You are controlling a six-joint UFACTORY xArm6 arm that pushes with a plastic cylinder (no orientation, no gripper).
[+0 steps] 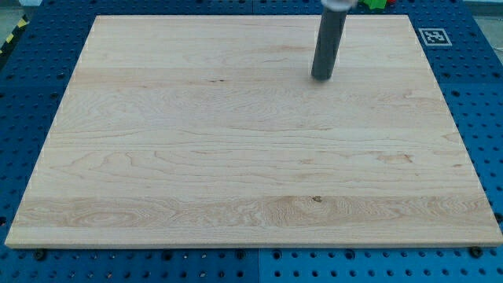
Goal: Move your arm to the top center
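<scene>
Nearest the camera, the front edge of the pale wooden board (pixel 236 236) rests on the blue perforated table (pixel 23 94); no block lies on the wood anywhere in view. My tip (pixel 321 77), the lower end of the straight dark rod, stands on the board near its top edge, somewhat to the view's right of the centre line. I judge the step in hand to be the final approach: the rod is already in the upper band, and the next move calls for a short slide toward the view's left and slightly up, with nothing in its path to disturb. There is no claw on this rig, so there is no open or closed state to give; the rod merely touches the wood. The rod's upper part is cut off by the view's top. A small green object (pixel 378 4) and a red sliver beside it sit at the top edge, too cropped to identify as blocks. A black-and-white square marker (pixel 432 36) lies beyond the board's top right corner.
</scene>
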